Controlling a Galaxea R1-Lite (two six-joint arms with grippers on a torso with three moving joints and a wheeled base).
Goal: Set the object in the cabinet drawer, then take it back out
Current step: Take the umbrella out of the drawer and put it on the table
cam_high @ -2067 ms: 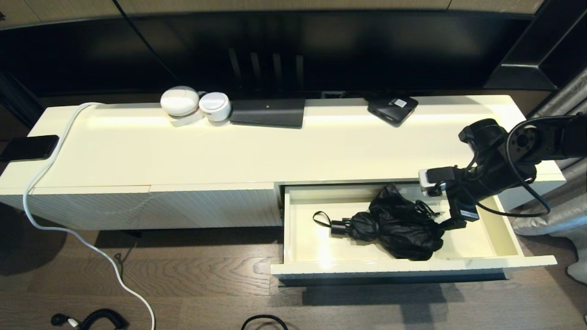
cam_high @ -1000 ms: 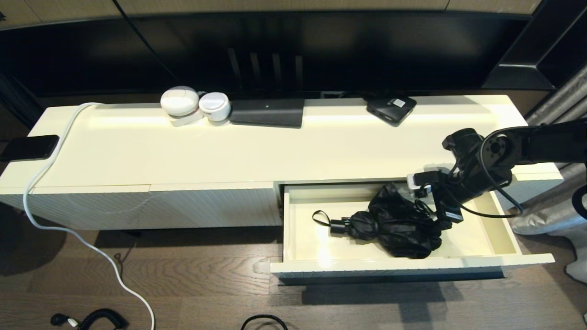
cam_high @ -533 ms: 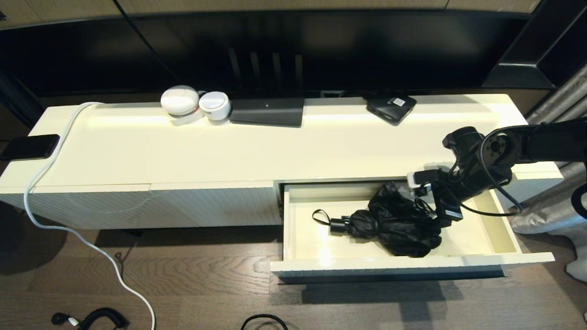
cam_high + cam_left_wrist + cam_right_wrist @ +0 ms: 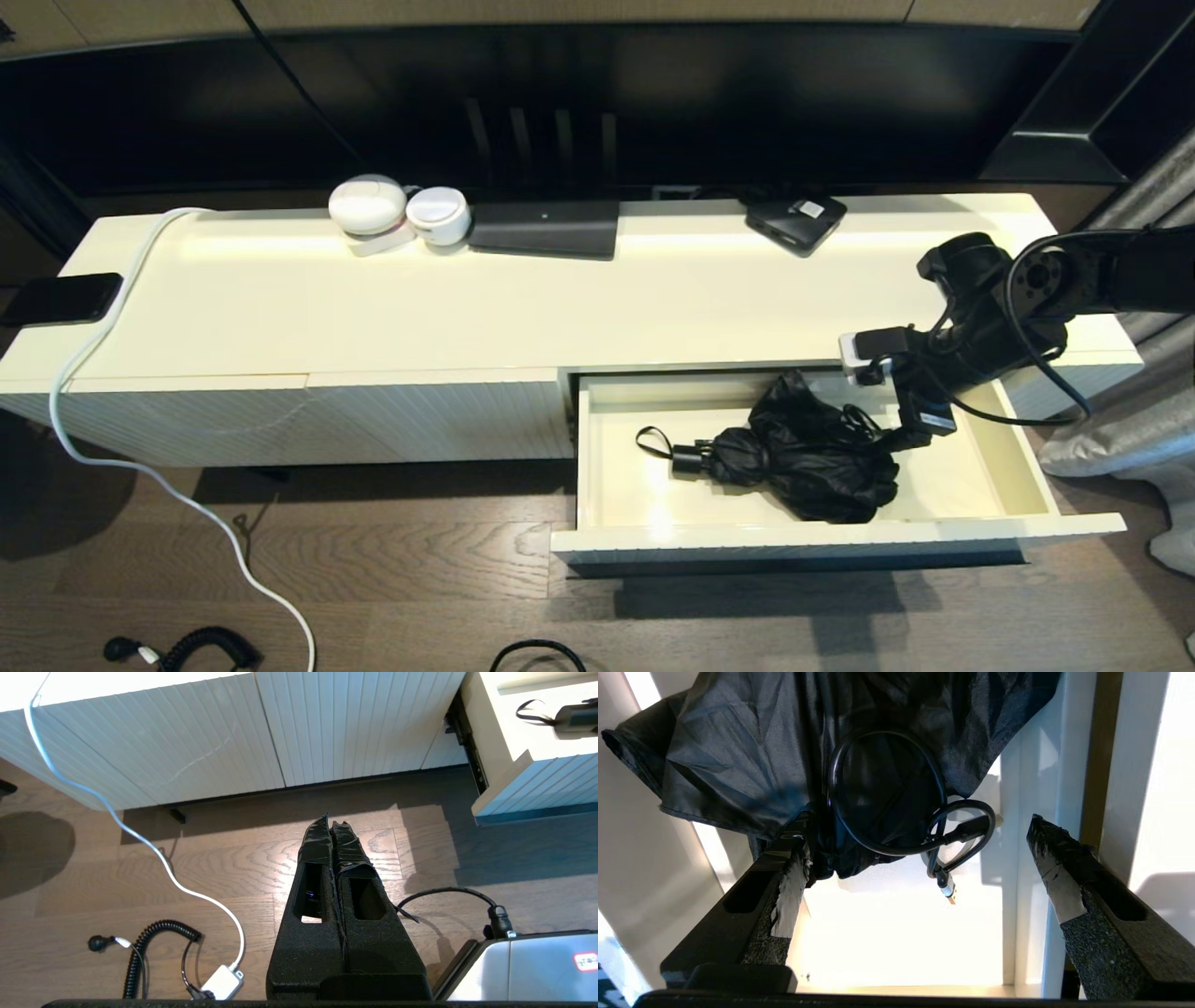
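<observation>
The cabinet drawer (image 4: 747, 539) is pulled out, its cream floor (image 4: 896, 942) lit bright. A folded black umbrella (image 4: 803, 457) lies inside, strap end toward the left. A coiled black USB cable (image 4: 864, 422) rests on its right part; the cable (image 4: 887, 802) shows its metal plug over the drawer floor. My right gripper (image 4: 913, 437) hangs open in the drawer at the umbrella's right end. In the right wrist view the gripper (image 4: 917, 828) holds nothing, one fingertip (image 4: 794, 858) against the umbrella fabric (image 4: 738, 756). My left gripper (image 4: 329, 822) is shut and empty, parked above the floor.
The cabinet top (image 4: 560, 308) carries two white round devices (image 4: 367, 205), a flat black box (image 4: 545, 229), a smaller black box (image 4: 798, 221) and a phone (image 4: 61, 301) at its left edge. A white cord (image 4: 93, 373) runs down to the wooden floor. Ribbed closed fronts (image 4: 373, 420) stand left of the drawer.
My right gripper first slid left toward the umbrella, then drew back to the right and rose a little. The umbrella and cable have hardly shifted. The left arm stayed put.
</observation>
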